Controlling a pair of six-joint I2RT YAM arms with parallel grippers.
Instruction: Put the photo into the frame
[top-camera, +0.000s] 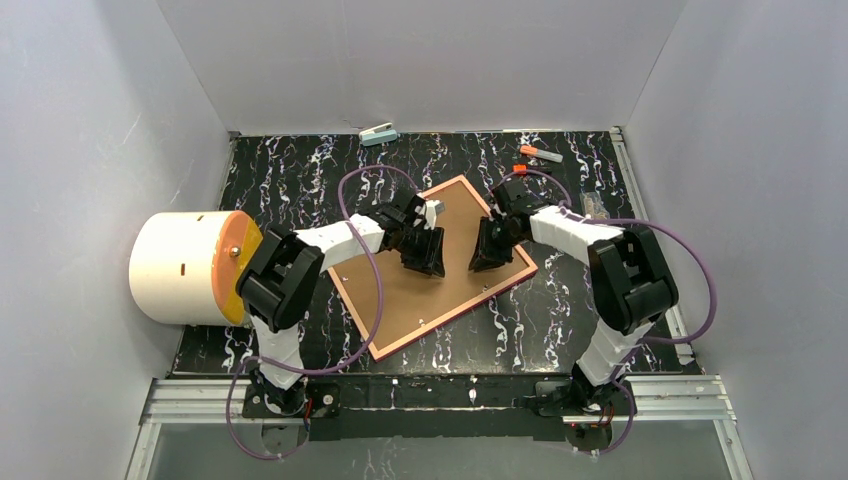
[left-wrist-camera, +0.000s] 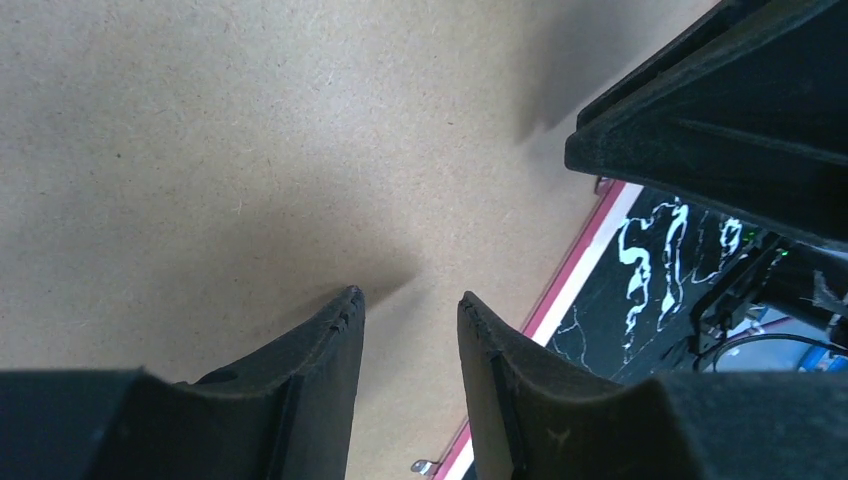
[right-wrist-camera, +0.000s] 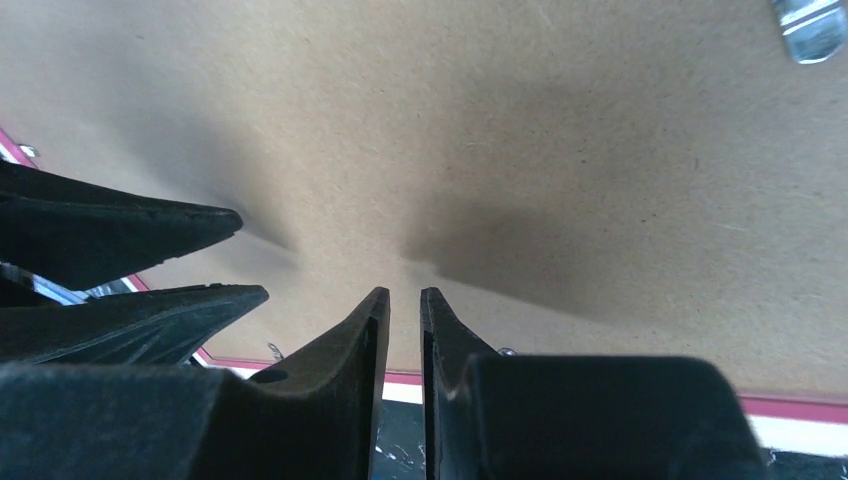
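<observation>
Frame (top-camera: 461, 313): lies flat near the middle of the table (top-camera: 290, 170), turned diagonally, back side up; a thin pink rim shows around it.
Backing board (top-camera: 458, 235): brown, sits within the rim and fills the frame.
Photo: hidden; its place cannot be told.
Left gripper (left-wrist-camera: 410, 297): points down over the board left of its middle; fingers clearly apart, nothing between them.
Right gripper (right-wrist-camera: 404, 292): points down over the board's right part, close to the left gripper; fingers nearly together with a thin slit left, nothing in it.
Contact: both pairs of tips are at or just above the board; touching cannot be told.
Metal tab (right-wrist-camera: 810, 25): on the board, seen by the right wrist.
White drum (top-camera: 185, 267): orange end cap, on its side at the table's left edge.
Rear edge: pale blue stapler-like item (top-camera: 379, 134); orange-capped marker (top-camera: 541, 153).
</observation>
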